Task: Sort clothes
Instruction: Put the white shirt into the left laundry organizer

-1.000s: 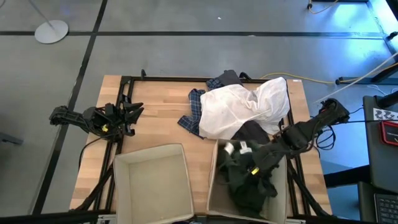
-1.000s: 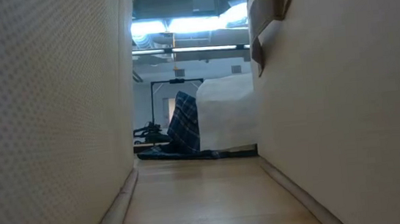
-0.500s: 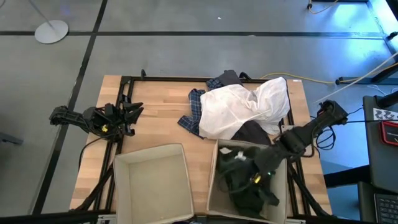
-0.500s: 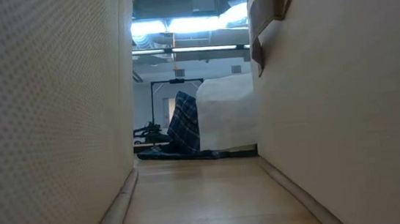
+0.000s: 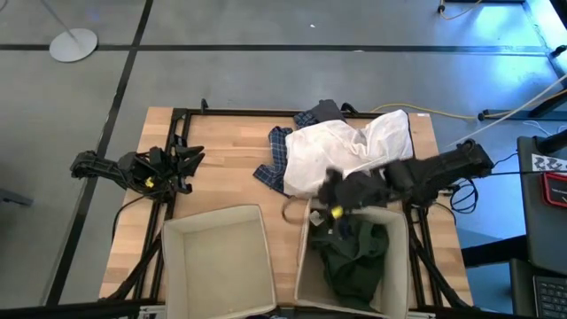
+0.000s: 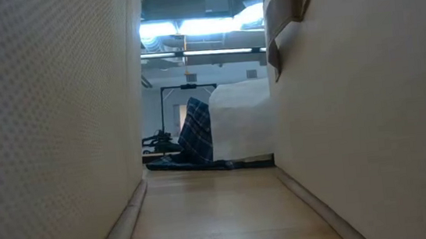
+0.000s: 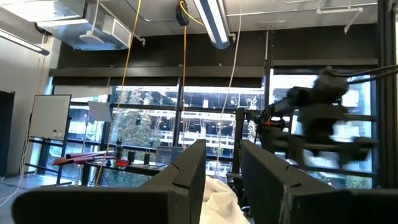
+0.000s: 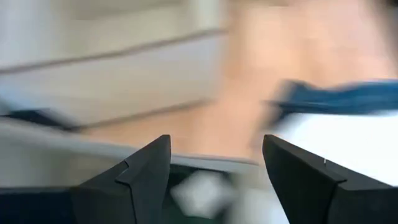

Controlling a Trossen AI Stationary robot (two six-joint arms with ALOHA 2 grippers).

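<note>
A dark green garment [image 5: 356, 259] lies bunched inside the right beige box [image 5: 306, 266]. A large white garment [image 5: 350, 149] lies heaped on the table's far right, on top of a blue-and-white plaid shirt [image 5: 278, 165]. Dark grey cloth [image 5: 327, 110] shows at the heap's far edge. The heap also shows in the low view, white garment [image 6: 240, 121] beside plaid shirt [image 6: 196, 133]. My right gripper [image 5: 330, 204] is open and empty over the right box's far rim, next to the white garment; its wrist view [image 8: 214, 149] is blurred. My left gripper [image 5: 197, 158] waits at the table's left, fingers a little apart [image 7: 222, 149].
A second beige box [image 5: 217, 261] stands open at the near edge, left of the right box. In the low view the two box walls [image 6: 42, 136] [image 6: 370, 120] flank a narrow strip of table. Bare wood lies between my left gripper and the heap.
My right gripper has gone from over the right box toward the table's far edge and a little left, to the white garment's near side. The dark green garment has stayed behind in the box and lies lower and more spread.
</note>
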